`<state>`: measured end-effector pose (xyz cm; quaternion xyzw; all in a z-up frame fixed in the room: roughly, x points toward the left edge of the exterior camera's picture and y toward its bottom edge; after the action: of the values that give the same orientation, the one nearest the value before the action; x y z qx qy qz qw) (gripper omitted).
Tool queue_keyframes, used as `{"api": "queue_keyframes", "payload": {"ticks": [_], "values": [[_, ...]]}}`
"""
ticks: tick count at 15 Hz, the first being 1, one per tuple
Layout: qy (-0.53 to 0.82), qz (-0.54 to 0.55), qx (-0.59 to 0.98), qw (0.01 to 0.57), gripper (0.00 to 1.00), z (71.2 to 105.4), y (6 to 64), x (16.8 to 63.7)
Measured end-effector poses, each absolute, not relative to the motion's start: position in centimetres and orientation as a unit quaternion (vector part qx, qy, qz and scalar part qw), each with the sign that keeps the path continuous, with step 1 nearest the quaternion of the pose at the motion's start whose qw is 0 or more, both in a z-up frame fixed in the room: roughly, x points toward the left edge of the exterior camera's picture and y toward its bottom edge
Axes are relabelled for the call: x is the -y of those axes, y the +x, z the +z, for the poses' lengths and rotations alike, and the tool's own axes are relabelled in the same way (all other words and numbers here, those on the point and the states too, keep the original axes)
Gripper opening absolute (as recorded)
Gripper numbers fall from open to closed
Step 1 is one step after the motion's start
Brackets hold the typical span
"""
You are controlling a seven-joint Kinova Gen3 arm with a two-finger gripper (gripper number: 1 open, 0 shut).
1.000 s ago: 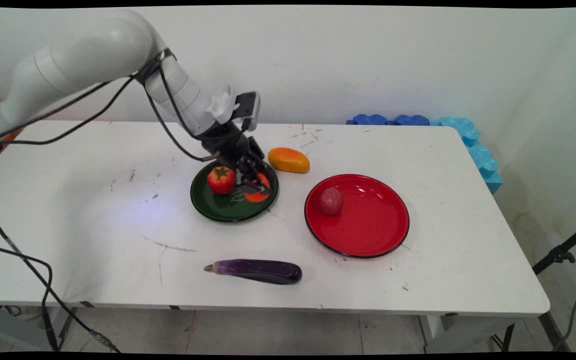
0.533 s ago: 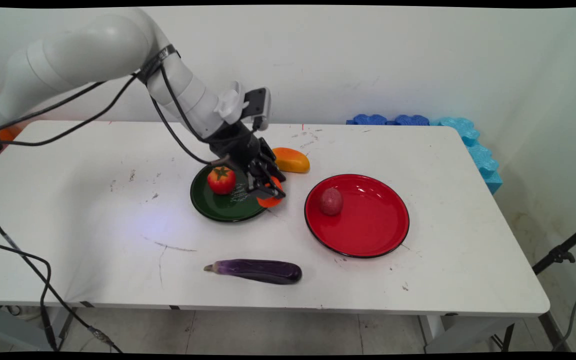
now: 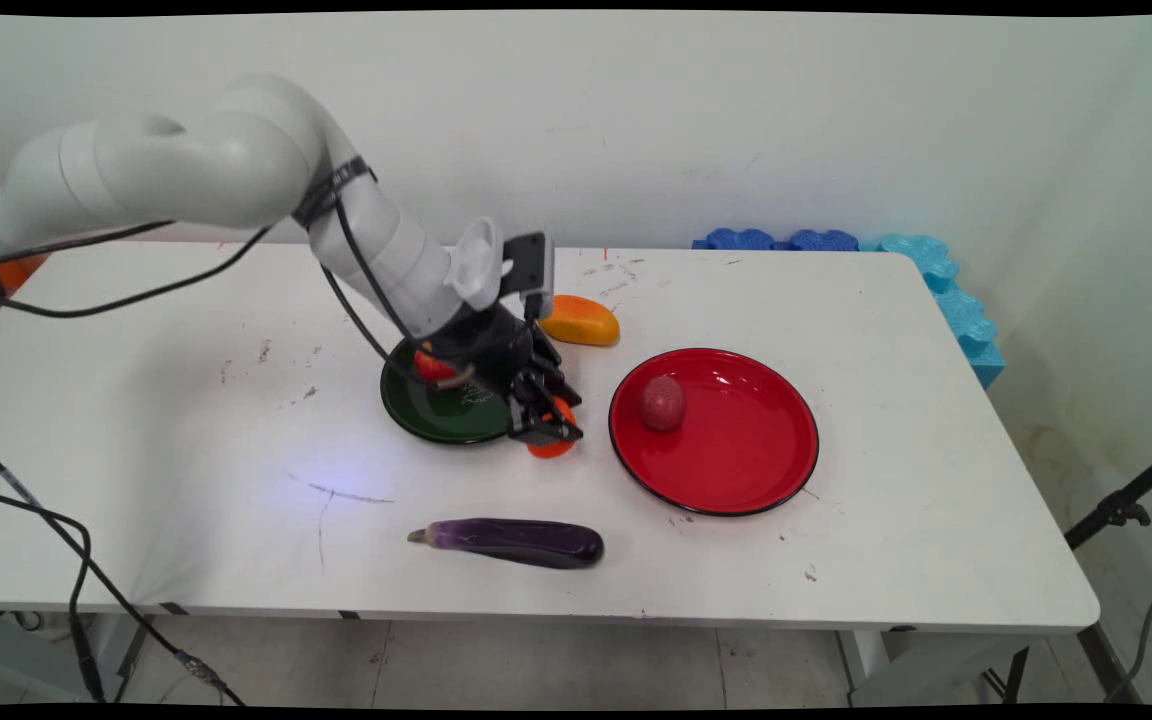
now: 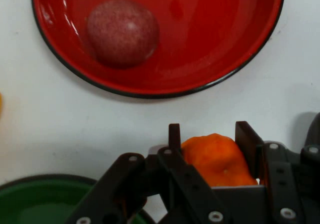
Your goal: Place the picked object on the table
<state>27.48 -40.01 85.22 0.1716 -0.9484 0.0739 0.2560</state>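
Hand (image 3: 548,428): gripping an orange fruit (image 4: 217,159) between closed fingers, hanging between the green plate (image 3: 436,412) and red plate (image 4: 210,44). Red plate is holding a reddish ball (image 4: 122,32). Mango (image 3: 581,320) and eggplant (image 3: 516,541) are lying on the surface (image 3: 886,330).

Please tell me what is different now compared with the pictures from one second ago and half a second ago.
The gripper, shut on the orange fruit, has carried it off the green plate toward the table's near side and the red plate; it is now beyond the green plate's rim. The arm now partly hides the tomato. The eggplant, mango, and reddish ball stayed put.
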Motion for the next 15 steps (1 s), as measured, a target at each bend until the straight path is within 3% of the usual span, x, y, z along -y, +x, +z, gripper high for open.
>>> {"api": "queue_keyframes", "payload": {"ticks": [13, 14, 15], "values": [[0.177, 0.078, 0.950, 0.244, 0.00, 80.6, 27.8, 38.1], [0.176, 0.079, 0.950, 0.247, 1.00, 80.5, 27.7, 38.0], [0.174, 0.080, 0.949, 0.250, 1.00, 80.5, 27.7, 38.0]]}}
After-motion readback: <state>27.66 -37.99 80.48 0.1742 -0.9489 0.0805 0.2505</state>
